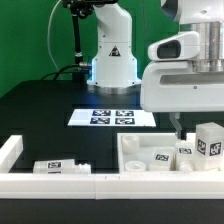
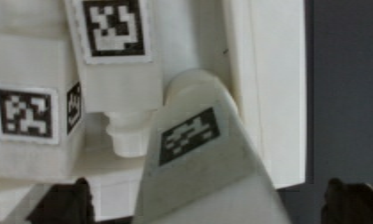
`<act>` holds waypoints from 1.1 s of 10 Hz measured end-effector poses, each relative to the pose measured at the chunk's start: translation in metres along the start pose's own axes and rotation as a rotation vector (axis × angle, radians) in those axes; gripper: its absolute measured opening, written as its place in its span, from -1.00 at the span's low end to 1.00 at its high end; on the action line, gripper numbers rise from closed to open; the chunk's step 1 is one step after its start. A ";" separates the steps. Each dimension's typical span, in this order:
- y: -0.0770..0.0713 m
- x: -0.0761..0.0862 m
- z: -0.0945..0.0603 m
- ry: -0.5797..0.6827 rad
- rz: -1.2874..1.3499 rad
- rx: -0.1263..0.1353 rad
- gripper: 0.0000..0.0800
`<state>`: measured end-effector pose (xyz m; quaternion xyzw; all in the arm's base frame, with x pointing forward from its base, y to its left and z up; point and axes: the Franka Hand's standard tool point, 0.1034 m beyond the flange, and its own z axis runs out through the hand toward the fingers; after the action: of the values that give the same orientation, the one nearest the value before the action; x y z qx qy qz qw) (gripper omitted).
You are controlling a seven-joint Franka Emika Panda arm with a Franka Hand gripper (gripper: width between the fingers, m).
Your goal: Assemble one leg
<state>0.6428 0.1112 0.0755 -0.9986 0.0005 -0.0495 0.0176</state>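
My gripper (image 1: 181, 128) hangs low over the right part of the white tray-shaped part (image 1: 137, 143). In the wrist view its two dark fingertips (image 2: 66, 201) stand wide apart, and the gripper (image 2: 209, 205) is open. A white leg (image 2: 197, 150) with a square tag lies between them, touching neither. Two more tagged legs (image 2: 115, 55) lie beside it, one with a threaded tip. In the exterior view small legs (image 1: 161, 155) lie in the tray. One leg (image 1: 208, 141) stands at the exterior view's right. Another leg (image 1: 60, 167) lies on the table at the left.
The marker board (image 1: 112, 117) lies behind the tray. A white rail (image 1: 60, 186) runs along the front edge, with a short white wall (image 1: 10, 150) at the exterior view's left. The robot base (image 1: 110, 60) stands at the back.
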 end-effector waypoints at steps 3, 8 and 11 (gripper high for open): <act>0.005 0.001 0.001 0.001 -0.118 -0.001 0.62; 0.004 0.000 0.001 0.000 0.169 0.003 -0.29; 0.004 0.001 0.002 0.004 0.427 0.001 -0.29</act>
<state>0.6437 0.1075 0.0737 -0.9758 0.2120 -0.0464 0.0283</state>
